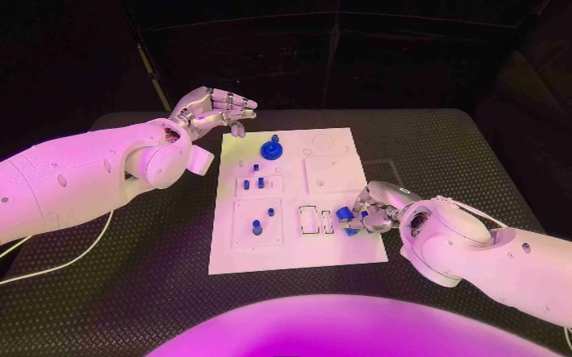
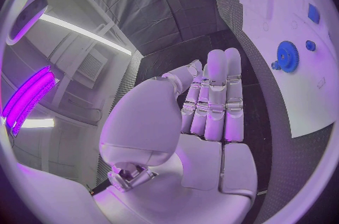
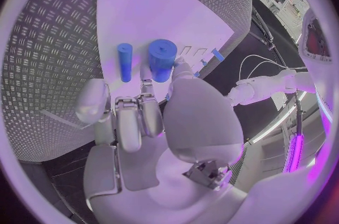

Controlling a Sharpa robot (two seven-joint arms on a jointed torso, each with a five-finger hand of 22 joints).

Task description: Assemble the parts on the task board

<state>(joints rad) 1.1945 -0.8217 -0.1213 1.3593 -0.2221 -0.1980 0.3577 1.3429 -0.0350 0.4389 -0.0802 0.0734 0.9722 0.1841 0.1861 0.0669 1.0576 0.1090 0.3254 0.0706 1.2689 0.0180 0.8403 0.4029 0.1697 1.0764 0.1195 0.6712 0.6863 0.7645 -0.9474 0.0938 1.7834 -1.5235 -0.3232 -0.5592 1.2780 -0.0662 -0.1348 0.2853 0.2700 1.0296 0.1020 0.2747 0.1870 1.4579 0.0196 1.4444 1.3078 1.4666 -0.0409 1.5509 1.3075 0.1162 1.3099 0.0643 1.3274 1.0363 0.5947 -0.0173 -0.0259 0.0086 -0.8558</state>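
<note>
The white task board lies in the middle of the black table. A blue gear stands on its far part, and several small blue pegs stand in its left column. My right hand hovers over the board's right edge, fingers closing above a thick blue cylinder that stands on the board. A thin blue peg lies on the board right beside it. My left hand hovers off the board's far left corner, fingers stretched out and holding nothing. The blue gear lies ahead of it.
Two narrow rectangular slots sit in the board just left of my right hand. A white cable runs over the table under my left arm. The table's far edge lies just behind the left hand.
</note>
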